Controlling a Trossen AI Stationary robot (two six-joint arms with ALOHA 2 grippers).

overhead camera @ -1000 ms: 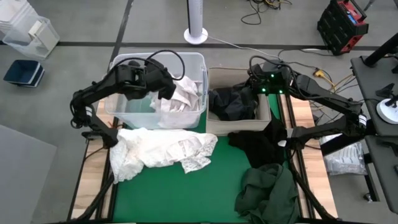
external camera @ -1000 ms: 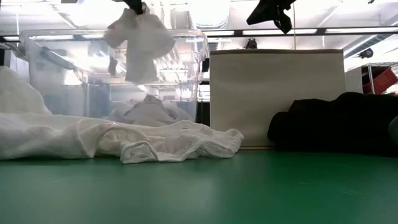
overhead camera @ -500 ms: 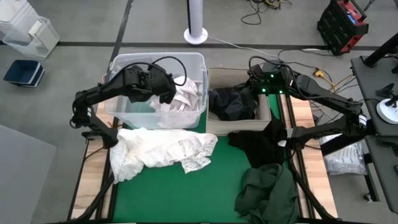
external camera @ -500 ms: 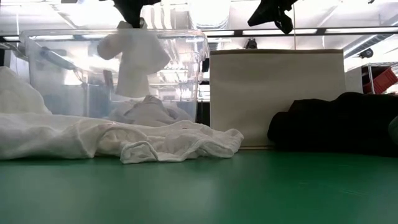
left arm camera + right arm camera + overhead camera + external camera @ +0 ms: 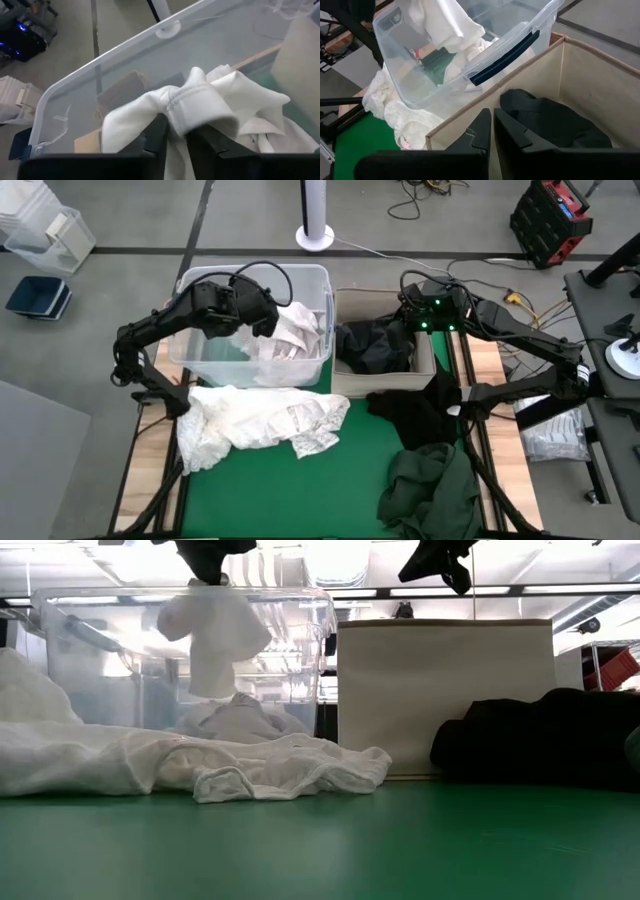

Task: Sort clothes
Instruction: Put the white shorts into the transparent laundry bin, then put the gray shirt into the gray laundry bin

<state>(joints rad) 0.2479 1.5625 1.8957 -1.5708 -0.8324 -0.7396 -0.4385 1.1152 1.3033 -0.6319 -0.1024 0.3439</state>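
Observation:
My left gripper [image 5: 260, 318] is over the clear plastic bin [image 5: 196, 278], shut on a white garment [image 5: 215, 635] that hangs down inside the bin. More white clothes [image 5: 240, 718] lie on the bin's floor. My right gripper [image 5: 492, 117] is shut on nothing above the beige fabric bin [image 5: 445, 690], where black clothes [image 5: 550, 120] lie. On the green mat lie a white heap [image 5: 260, 420], a black garment [image 5: 420, 408] and a dark green one [image 5: 430, 490]. My left gripper pinches a bunched fold of the white garment, with a stitched hem [image 5: 187, 102], between its two fingers. The fingers come from above, pointing down. The garment hangs slack below them inside the bin; whether its lower end [image 5: 205, 688] touches the clothes beneath, I cannot tell.
The two bins stand side by side at the table's far edge. The white heap lies just in front of the clear bin. The black garment leans on the beige bin's front wall. The bare green mat [image 5: 350, 480] lies near the front middle.
My left gripper has gone down a little over the clear bin with the white garment, which now hangs lower and narrower, its lower end close to the clothes in the bin.

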